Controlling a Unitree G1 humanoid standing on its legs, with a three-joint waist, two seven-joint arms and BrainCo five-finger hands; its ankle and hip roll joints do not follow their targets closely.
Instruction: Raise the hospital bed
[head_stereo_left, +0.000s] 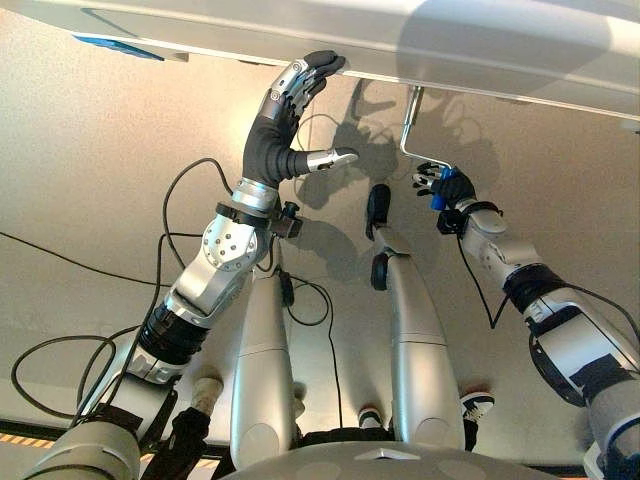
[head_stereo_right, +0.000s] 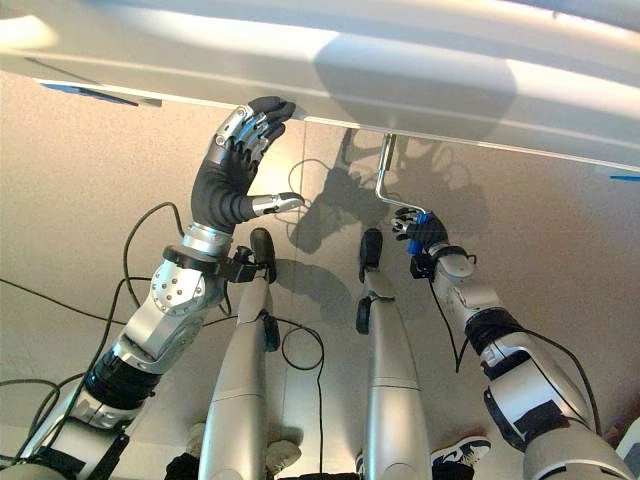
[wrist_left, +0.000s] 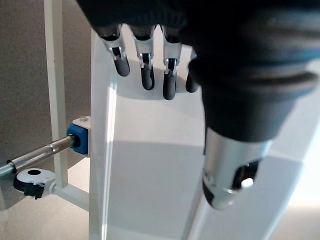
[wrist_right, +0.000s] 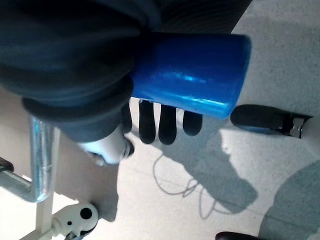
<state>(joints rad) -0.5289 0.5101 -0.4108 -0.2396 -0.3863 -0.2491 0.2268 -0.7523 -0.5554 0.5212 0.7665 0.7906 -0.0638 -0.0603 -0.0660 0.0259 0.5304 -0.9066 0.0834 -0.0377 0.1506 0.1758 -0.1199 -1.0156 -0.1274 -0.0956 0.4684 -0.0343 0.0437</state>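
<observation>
A smooth, pale beige floor (head_stereo_left: 90, 150) is seen throughout, and soft shadows are cast on it. Two short blue strips (head_stereo_left: 112, 45) are on the bed's edge, one at each side. A yellow-and-black striped line (head_stereo_left: 20, 437) is laid along the floor's near edge.

You've got the white hospital bed's footboard panel (head_stereo_left: 480, 50) running across above both hands. The bent chrome crank rod (head_stereo_left: 408, 125) hangs down from its underside, and its glossy blue cylindrical grip (wrist_right: 192, 80) sits inside the right hand (head_stereo_left: 447, 187), fingers curled round it.
</observation>
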